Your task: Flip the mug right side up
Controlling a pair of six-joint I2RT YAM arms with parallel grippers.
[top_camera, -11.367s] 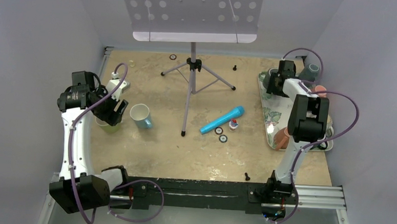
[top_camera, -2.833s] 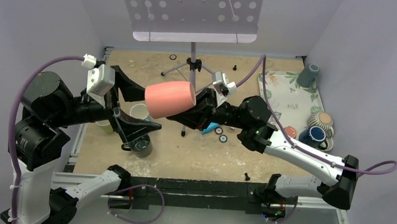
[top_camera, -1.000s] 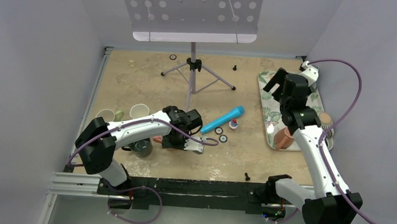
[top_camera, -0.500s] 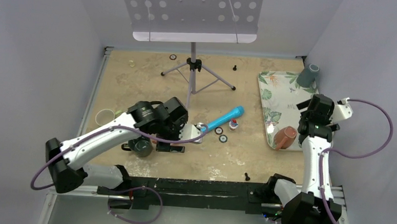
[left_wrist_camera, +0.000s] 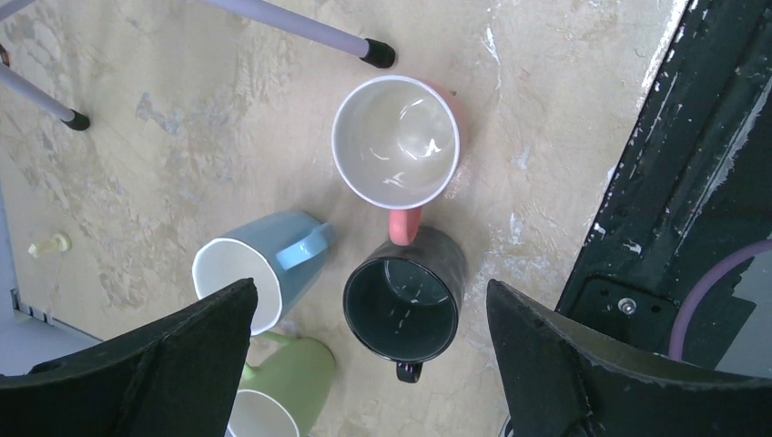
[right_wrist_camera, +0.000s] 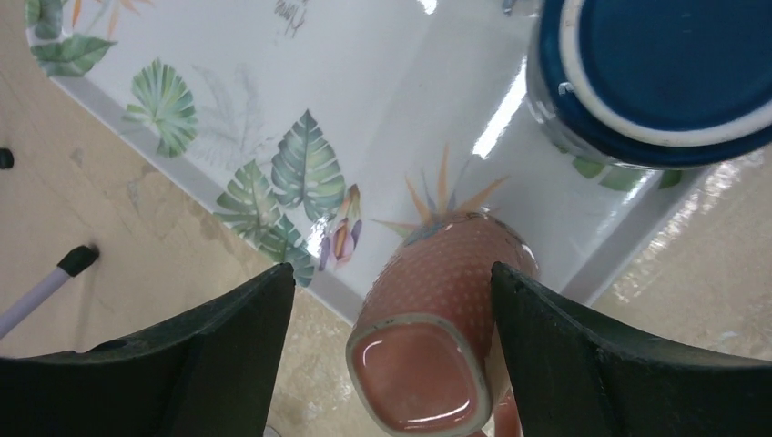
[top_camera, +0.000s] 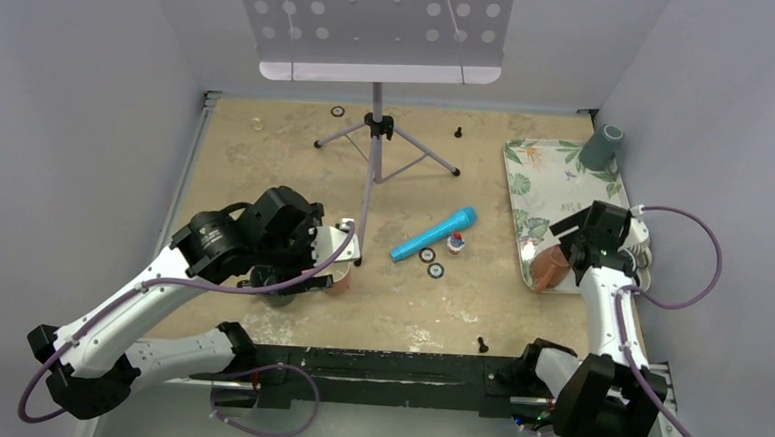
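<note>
Broad sandy table [top_camera: 266, 172] first, with a music stand [top_camera: 378, 38] at the far side and a leaf-printed tray [top_camera: 541, 176] along the right edge.

Then the left gripper [left_wrist_camera: 369, 289]: spread as wide as possible, holding nothing, hanging high above a group of four mugs near the front left. Then the right gripper [right_wrist_camera: 391, 273]: low over the near left corner of the tray, jaws wide and not yet around the terracotta mug [right_wrist_camera: 428, 364], not pressing it so far as visible. Nothing held yet.

About this terracotta mug, with dotted surface: lying on its side across the rim of the tray, base toward the wrist camera, mouth hidden. Just beside it on the tray, a dark blue mug [right_wrist_camera: 655, 73] upside down.

Under the left gripper: coral mug [left_wrist_camera: 396, 141] upright, white inside showing; black mug [left_wrist_camera: 405, 296] just beside its handle; light blue mug [left_wrist_camera: 264, 259] and green mug [left_wrist_camera: 291, 382] further to the side, the green one only partly in view.

Probably the grasp step on the terracotta mug: approach still under way, closing not done. Next, by judgement: finish the approach, close firmly on the round body, lift free of the rim, rotate the wrist until the mouth points up, then set down flat. Some risk of rolling or slipping, because of the curved wall and the rim underneath.
</note>
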